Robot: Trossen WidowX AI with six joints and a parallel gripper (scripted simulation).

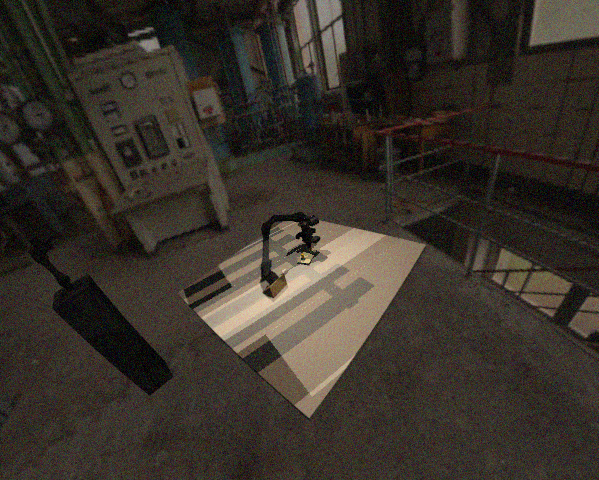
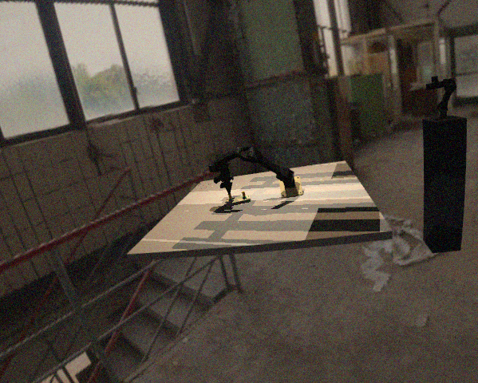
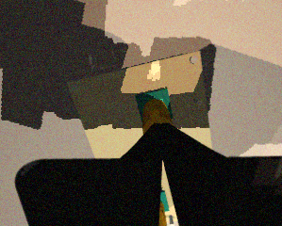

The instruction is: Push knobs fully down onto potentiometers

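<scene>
The arm (image 1: 266,248) (image 2: 267,163) is bending over the patchy tan-and-grey tabletop (image 1: 340,330) (image 2: 246,230), which is lying in a dim industrial hall with brick walls, tall windows (image 2: 115,61) and red-topped railings (image 1: 537,159) (image 2: 107,217). In the top view the circuit board (image 1: 305,258) (image 2: 242,199) (image 3: 178,75) is sitting nearer the tabletop's far edge than its bottom corner. The hand (image 1: 307,251) (image 2: 230,195) (image 3: 160,130) is pointing down at it, fingers shut together, gripping nothing; its tips are meeting over a brown knob (image 3: 156,112) on a green potentiometer (image 3: 152,96), perhaps touching. A control cabinet (image 1: 149,129) is standing beyond, its markings too blurred for reading.
</scene>
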